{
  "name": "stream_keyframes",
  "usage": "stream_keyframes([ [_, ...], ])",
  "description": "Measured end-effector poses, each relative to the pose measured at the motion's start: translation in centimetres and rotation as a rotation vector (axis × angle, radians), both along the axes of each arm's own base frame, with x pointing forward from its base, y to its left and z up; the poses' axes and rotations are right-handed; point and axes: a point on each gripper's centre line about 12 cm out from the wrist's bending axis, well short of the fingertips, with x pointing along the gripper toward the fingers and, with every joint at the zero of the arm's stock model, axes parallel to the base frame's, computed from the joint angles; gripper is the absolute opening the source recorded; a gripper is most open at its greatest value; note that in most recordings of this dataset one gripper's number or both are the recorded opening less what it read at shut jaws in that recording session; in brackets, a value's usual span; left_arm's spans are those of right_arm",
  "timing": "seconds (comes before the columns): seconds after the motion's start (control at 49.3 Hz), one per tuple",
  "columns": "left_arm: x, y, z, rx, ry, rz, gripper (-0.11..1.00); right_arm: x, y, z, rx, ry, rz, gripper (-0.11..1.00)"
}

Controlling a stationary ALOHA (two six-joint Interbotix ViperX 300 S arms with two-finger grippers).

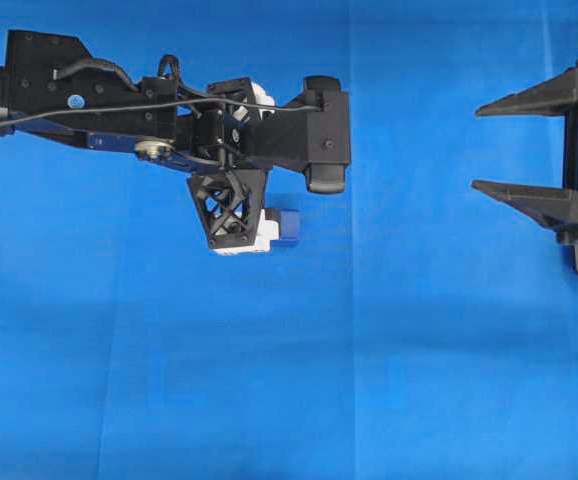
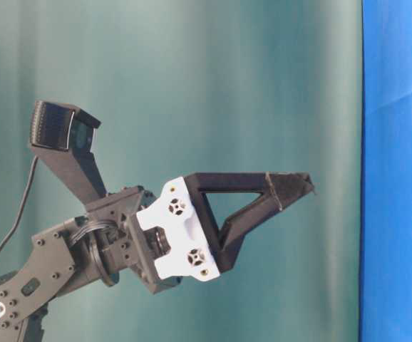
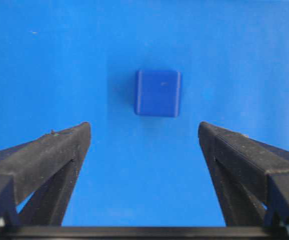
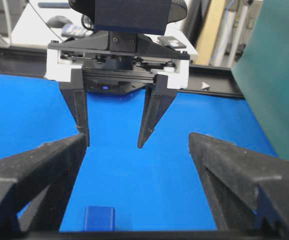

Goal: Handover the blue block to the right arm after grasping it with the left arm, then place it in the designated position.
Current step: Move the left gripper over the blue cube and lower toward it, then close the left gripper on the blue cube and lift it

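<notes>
from our left wrist view, nearest to us are the two black fingers (image 3: 49,155) of the left pincer (image 3: 144,132), spread wide with nothing between them. just beyond their tips the block (image 3: 157,93) lies on the blue cloth (image 3: 44,65) of the table, a touch right of the midline between the fingers and not touching either. it is a cube, so it has no long axis to line up with; its flat faces look roughly square to the fingers, which we judge good for a straight close. in the overhead view the left pincer (image 1: 244,190) points down over the cloth with the block (image 1: 287,224) peeking out just beside its white bracket, so the left arm is by far the nearer one. we judge the coming move to be a descent that brings the tips down on either side of the block, perhaps with a slight shift toward it. farther off, the right pincer (image 1: 481,147) waits at the right edge, well apart from the block, also wide open and empty. from its own camera the block (image 4: 99,218) sits low in the frame, below the left pincer (image 4: 113,141) hanging over the cloth.
</notes>
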Motion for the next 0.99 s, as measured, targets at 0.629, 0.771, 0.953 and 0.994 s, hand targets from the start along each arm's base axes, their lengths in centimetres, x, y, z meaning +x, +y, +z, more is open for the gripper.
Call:
stream_keyframes([
  [0.629, 0.21, 0.00, 0.12, -0.002, -0.020, 0.004, 0.91, 0.01, -0.03, 0.06, 0.000, -0.002, -0.002, 0.96],
  [0.771, 0.27, 0.07, 0.15, -0.003, -0.026, 0.008, 0.91, 0.00, -0.04, 0.00, 0.001, 0.000, -0.002, 0.96],
  [0.953, 0.27, 0.00, 0.12, -0.004, -0.028, 0.007, 0.91, 0.00, -0.04, 0.02, 0.001, -0.002, -0.002, 0.96],
  [0.994, 0.30, 0.00, 0.17, -0.001, -0.029, 0.002, 0.91, 0.01, -0.04, 0.06, 0.001, -0.002, -0.002, 0.96],
])
